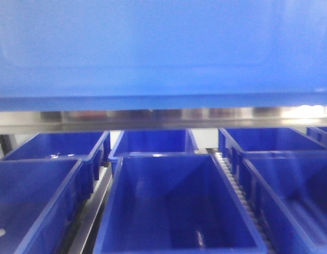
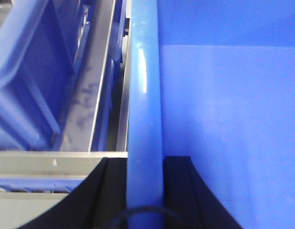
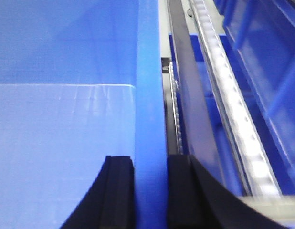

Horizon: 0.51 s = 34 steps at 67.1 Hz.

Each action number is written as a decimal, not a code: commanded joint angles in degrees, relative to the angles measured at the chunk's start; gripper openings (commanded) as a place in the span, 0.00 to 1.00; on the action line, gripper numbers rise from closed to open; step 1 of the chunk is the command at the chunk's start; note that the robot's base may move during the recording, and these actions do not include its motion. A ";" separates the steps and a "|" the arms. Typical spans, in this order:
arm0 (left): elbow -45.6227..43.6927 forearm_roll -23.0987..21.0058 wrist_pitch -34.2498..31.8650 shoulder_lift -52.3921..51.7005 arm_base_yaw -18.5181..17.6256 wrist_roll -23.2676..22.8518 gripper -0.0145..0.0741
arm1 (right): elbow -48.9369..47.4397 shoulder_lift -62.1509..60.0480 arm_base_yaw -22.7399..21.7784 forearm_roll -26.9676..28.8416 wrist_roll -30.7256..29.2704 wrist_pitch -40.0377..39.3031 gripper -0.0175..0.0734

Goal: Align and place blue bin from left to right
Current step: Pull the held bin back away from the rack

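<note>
Front view: the blue bin [image 1: 163,47] hangs raised, filling the top of the frame above the racked bins [image 1: 174,206]; its upper part and both arms are cut off. Left wrist: the left gripper [image 2: 145,164] clamps the left rim [image 2: 143,86]. Right wrist: the right gripper [image 3: 150,164] pinches the right rim [image 3: 150,71] (stiff, smooth, probably light; the rims suit gripping).

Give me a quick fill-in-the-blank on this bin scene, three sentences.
1. On the held bin, the left gripper and right gripper each clamp the ____.
2. In the front view, the held bin hangs ____ the shelved bins.
3. Every bin is coloured ____.
Missing: rim; above; blue.
</note>
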 commanded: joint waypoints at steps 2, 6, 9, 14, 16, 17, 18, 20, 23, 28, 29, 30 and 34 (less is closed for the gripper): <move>-0.42 -0.85 -5.24 -0.52 -1.22 -0.40 0.04 | -0.52 -0.36 0.78 -0.41 -0.05 -7.68 0.10; -0.42 -0.85 -5.24 -0.52 -1.22 -0.40 0.04 | -0.52 -0.36 0.78 -0.41 -0.05 -7.68 0.10; -0.42 -0.75 -5.24 -0.52 -1.22 -0.40 0.04 | -0.52 -0.36 0.78 -0.41 -0.05 -7.68 0.10; -0.42 -0.46 -5.24 -0.52 -1.22 -0.40 0.04 | -0.52 -0.36 0.78 -0.41 -0.05 -7.68 0.10; -0.42 -0.46 -5.24 -0.52 -1.22 -0.40 0.04 | -0.52 -0.36 0.78 -0.41 -0.05 -7.68 0.10; -0.42 -0.46 -5.24 -0.52 -1.22 -0.40 0.04 | -0.52 -0.36 0.78 -0.41 -0.05 -7.68 0.10; -0.42 -0.46 -5.24 -0.52 -1.22 -0.40 0.04 | -0.52 -0.36 0.78 -0.41 -0.05 -7.68 0.10; -0.42 -0.46 -5.24 -0.52 -1.22 -0.40 0.04 | -0.52 -0.36 0.78 -0.41 -0.05 -7.68 0.10; -0.42 -0.46 -5.24 -0.52 -1.22 -0.40 0.04 | -0.52 -0.36 0.78 -0.41 -0.05 -7.68 0.10; -0.42 -0.46 -5.24 -0.52 -1.22 -0.40 0.04 | -0.52 -0.36 0.78 -0.41 -0.05 -7.68 0.10; -0.42 -0.46 -5.24 -0.52 -1.22 -0.40 0.04 | -0.52 -0.36 0.78 -0.41 -0.05 -7.68 0.10; -0.42 -0.46 -5.24 -0.52 -1.22 -0.40 0.04 | -0.52 -0.36 0.78 -0.41 -0.05 -7.68 0.10; -0.42 -0.46 -5.24 -0.52 -1.22 -0.40 0.04 | -0.52 -0.36 0.78 -0.41 -0.05 -7.68 0.10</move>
